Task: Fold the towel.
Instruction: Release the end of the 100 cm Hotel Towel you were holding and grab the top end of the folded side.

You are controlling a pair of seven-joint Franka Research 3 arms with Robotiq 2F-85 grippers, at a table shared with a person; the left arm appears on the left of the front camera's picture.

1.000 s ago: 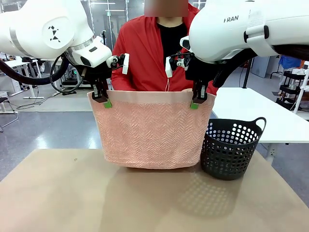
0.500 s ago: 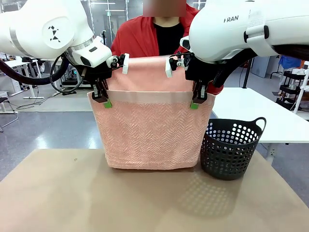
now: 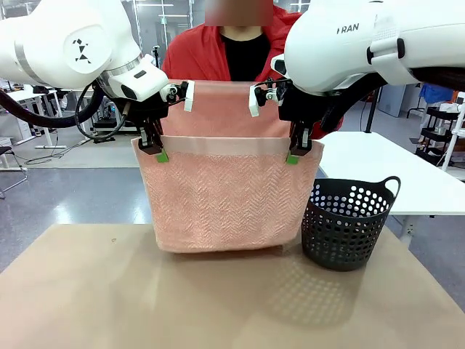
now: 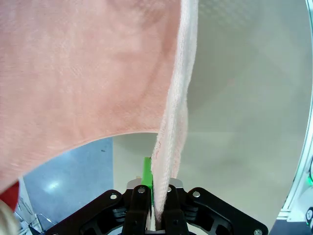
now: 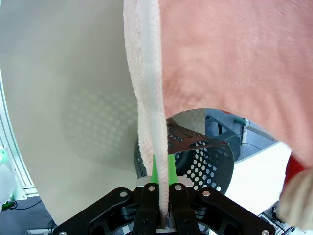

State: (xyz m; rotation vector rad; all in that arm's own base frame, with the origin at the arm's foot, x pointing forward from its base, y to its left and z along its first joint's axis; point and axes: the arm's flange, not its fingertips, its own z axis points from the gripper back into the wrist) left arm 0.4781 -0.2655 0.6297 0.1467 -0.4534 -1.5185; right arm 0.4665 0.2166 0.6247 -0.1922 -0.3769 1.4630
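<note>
Left gripper [image 3: 155, 149] and right gripper [image 3: 296, 151] each clamp a top corner of towel [image 3: 225, 203], which hangs just left of basket [image 3: 347, 225]; judgement: hold corners level and taut so the raised back layer meets edges squarely.

The left arm [image 3: 65, 43] comes in from its side and the right arm [image 3: 363, 40] from the other, both held high; each wrist is bent so its gripper points down at a slant; the left gripper [image 3: 154, 147] and right gripper [image 3: 296, 151] hang level with each other, well apart; each has its jaws pinched tight on a top corner of the towel [image 3: 225, 196]; in both wrist views the black fingers [image 4: 138, 208] [image 5: 146, 205] clamp the cloth's edge between green pads.
</note>
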